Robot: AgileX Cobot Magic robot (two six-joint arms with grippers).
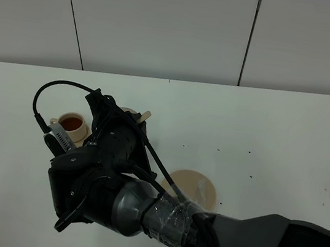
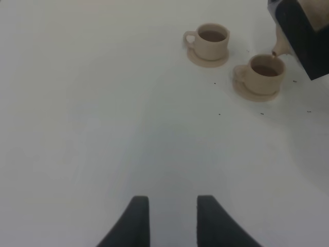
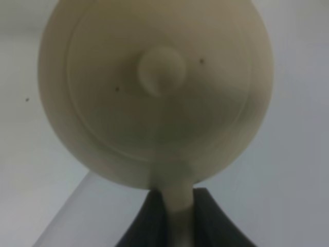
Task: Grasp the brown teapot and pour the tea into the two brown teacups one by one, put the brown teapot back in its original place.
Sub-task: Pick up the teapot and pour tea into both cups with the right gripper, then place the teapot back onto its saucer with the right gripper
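The right arm reaches across the middle of the white surface [image 1: 275, 134] and its bulk blocks most of the view from above. Its claw [image 3: 177, 216] is pinched shut on the straight handle of the teapot [image 3: 154, 92], whose lid and knob fill the right wrist view. From the left wrist view only the teapot's spout shows, tipped down right at the rim of the nearer cup [image 2: 264, 72], which sits on its small saucer with dark tea in it. The second cup [image 2: 212, 40] stands just beside it on its own saucer, also holding tea, with its handle pointing away from the first cup. From above, only one cup can be seen clearly, at the left edge of the arm; the other is hidden behind the arm's black housing and cables. The wide plain saucer [image 1: 196, 187] lies bare on the surface nearer the robot, partly covered by the arm. The left claw [image 2: 168, 218] hangs over bare surface well apart from the cups, its two dark fingers parted with nothing between them.
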